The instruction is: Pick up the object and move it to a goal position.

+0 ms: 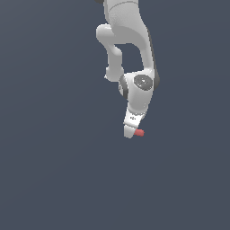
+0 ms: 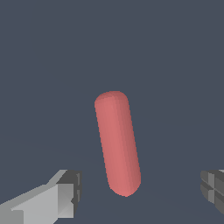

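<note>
The object is a small red bar (image 2: 117, 142) with rounded ends, lying on the dark grey surface. In the wrist view it sits between my two fingertips (image 2: 70, 192), which stand wide apart on either side of its near end and do not touch it. My gripper (image 2: 142, 190) is open. In the exterior view only one end of the red bar (image 1: 139, 132) shows, sticking out to the exterior view's right from behind the white gripper (image 1: 130, 131), which hangs down over it.
The white arm (image 1: 128, 49) comes down from the top of the exterior view. A plain dark grey surface (image 1: 54, 170) fills the surroundings in both views.
</note>
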Motion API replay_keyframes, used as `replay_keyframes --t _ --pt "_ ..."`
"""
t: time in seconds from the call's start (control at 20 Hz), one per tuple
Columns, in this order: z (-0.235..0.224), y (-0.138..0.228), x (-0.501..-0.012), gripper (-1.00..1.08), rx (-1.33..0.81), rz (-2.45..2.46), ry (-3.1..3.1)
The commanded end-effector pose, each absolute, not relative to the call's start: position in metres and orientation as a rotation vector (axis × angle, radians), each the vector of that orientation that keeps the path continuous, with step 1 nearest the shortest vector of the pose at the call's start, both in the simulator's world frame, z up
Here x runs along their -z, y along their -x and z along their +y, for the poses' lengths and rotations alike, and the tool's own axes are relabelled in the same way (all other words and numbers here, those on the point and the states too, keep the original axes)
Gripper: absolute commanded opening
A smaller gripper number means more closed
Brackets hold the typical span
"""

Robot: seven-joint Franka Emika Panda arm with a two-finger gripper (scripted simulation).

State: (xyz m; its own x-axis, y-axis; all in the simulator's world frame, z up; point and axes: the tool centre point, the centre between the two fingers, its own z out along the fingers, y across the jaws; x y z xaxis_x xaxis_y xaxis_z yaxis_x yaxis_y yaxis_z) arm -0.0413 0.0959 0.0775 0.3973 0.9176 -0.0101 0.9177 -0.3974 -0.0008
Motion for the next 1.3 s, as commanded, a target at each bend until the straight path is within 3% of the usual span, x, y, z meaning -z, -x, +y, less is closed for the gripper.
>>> replay_keyframes --t 0.0,0.75,1.25 --pt "0.101 0.044 -0.073 1.00 0.009 1.800 -2.570" --pt "0.110 0.049 -0.062 1.00 0.001 1.934 -2.476" --pt "0.110 0.050 -0.022 1.00 0.001 1.940 -2.471"
